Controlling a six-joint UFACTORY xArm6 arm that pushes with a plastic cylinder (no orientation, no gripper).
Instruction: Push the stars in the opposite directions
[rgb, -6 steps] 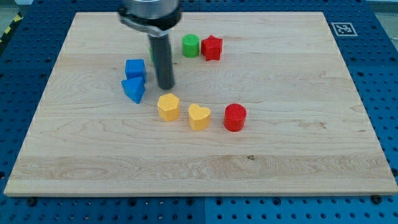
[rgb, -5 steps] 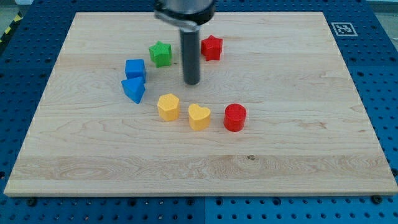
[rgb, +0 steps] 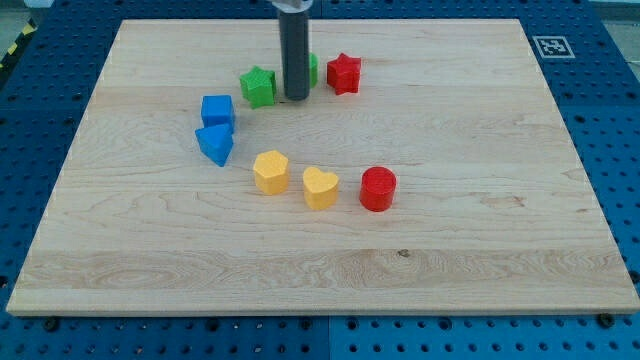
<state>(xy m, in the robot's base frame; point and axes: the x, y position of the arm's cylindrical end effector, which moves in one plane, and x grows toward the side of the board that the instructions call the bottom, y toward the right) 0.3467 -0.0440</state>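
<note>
The green star (rgb: 258, 86) sits near the top of the wooden board (rgb: 480, 200), and the red star (rgb: 343, 74) is off to its right. My tip (rgb: 296, 97) stands between them, just beside the green star's right side. It is only a rod, so it holds nothing. A green block (rgb: 311, 68) peeks out behind the rod. Below and left of the green star are a blue cube (rgb: 217, 110) and another blue block (rgb: 215, 144). Further below are a yellow block (rgb: 271, 172), a yellow heart (rgb: 320, 187) and a red cylinder (rgb: 378, 188).
</note>
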